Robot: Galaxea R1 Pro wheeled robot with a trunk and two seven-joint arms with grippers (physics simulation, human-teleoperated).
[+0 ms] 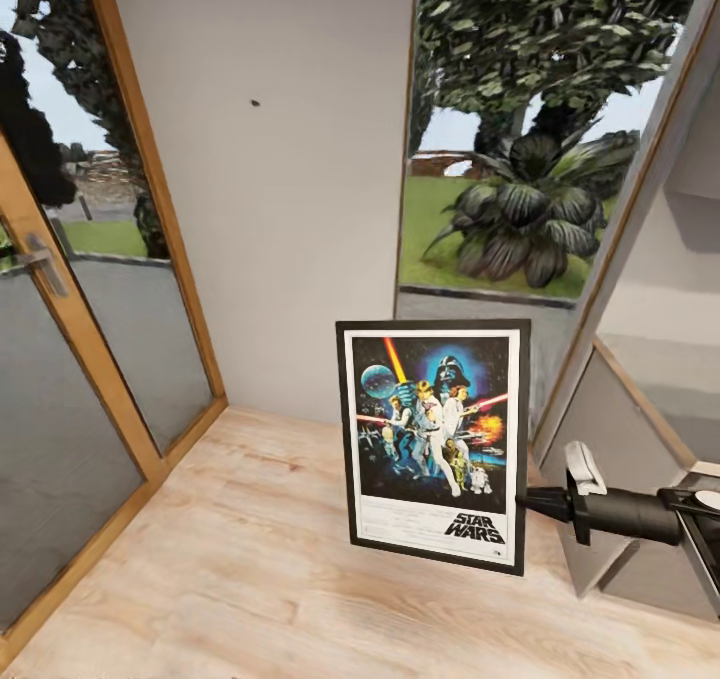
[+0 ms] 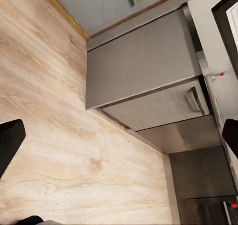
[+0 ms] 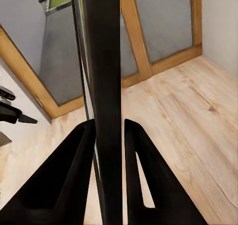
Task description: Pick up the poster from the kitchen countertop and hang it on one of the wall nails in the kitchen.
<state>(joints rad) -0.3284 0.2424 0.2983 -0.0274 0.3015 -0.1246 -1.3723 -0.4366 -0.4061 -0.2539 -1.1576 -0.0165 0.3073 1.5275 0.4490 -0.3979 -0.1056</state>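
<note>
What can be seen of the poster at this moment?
The poster is an upright rectangle with a thin black frame, white border and dark blue artwork with a STAR WARS logo at the bottom. It is held off the wooden floor, facing the head camera. The right gripper clamps its right edge between its jaws.

The right arm reached in level from the right, its gripper (image 1: 527, 500) clamped on the poster's (image 1: 434, 443) edge, while the left gripper (image 2: 119, 140) hung with fingers spread.

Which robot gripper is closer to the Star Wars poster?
The right gripper. It is shut on the poster, pinching its frame edge. The left gripper is away from it, open, pointing down at the wooden floor beside a grey cabinet.
</note>
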